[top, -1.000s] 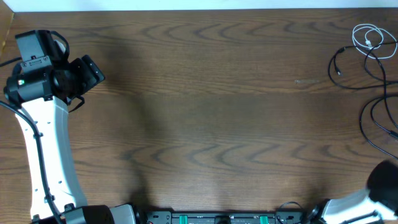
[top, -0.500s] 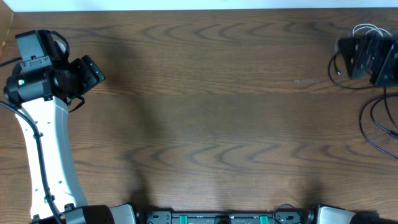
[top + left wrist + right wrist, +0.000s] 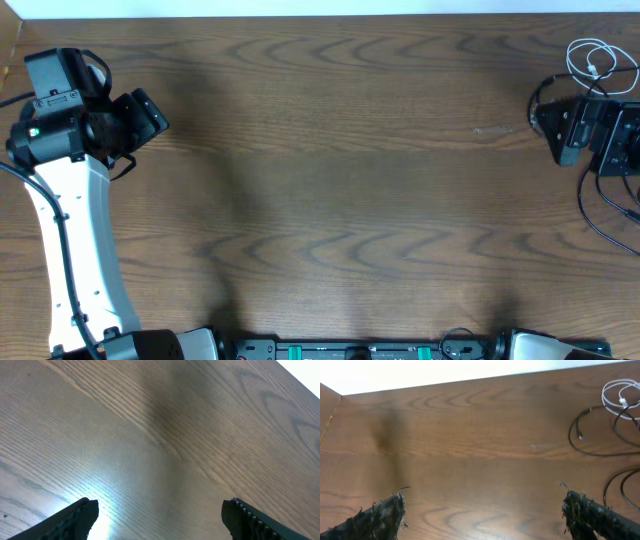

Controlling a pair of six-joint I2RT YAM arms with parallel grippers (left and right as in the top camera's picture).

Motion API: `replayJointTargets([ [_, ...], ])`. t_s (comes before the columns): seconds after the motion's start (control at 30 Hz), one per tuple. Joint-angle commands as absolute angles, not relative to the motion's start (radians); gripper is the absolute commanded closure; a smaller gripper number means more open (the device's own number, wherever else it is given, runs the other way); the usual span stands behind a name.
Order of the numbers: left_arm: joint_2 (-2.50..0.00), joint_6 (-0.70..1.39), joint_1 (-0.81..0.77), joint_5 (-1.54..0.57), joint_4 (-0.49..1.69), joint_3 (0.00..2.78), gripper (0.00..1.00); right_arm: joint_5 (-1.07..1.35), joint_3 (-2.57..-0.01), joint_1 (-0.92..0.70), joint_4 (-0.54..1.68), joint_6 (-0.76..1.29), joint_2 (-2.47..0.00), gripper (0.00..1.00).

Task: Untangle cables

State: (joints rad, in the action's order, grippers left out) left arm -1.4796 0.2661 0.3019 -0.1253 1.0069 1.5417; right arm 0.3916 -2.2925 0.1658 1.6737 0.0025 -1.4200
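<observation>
Right gripper (image 3: 552, 125) hangs over the right edge of the table (image 3: 350, 180), fingers spread wide and holding nothing, above the black cable (image 3: 534, 103). We see the white cable (image 3: 597, 67) coiled near the far right corner, crossing the black one. Left gripper (image 3: 148, 115), also spread and empty, is far away at the left side.
</observation>
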Motion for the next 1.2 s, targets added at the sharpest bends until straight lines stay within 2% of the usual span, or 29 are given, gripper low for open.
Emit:
replayJointTargets([
  [0.0,-1.490,0.271,0.302,-0.123,1.010,1.552,0.16,0.384,-2.298,0.160,1.697,-0.009,-1.415,0.01],
  [0.23,-1.490,0.271,0.302,-0.123,1.010,1.552,0.16,0.328,-2.290,0.129,1.676,-0.009,-1.409,0.01],
  [0.37,-1.490,0.271,0.302,-0.123,1.010,1.552,0.16,0.270,-2.208,0.046,1.551,-0.009,-1.350,0.01],
  [0.5,-1.490,0.271,0.302,-0.123,1.010,1.552,0.16,0.227,-1.844,-0.022,1.213,-0.009,-1.158,0.01],
  [0.9,-1.490,0.271,0.302,-0.123,1.010,1.552,0.16,0.253,-0.944,-0.021,0.501,-0.005,-0.691,0.01],
  [1.17,-1.490,0.271,0.302,-0.123,1.010,1.552,0.16,0.241,-0.443,-0.028,0.092,-0.004,-0.381,0.01],
])
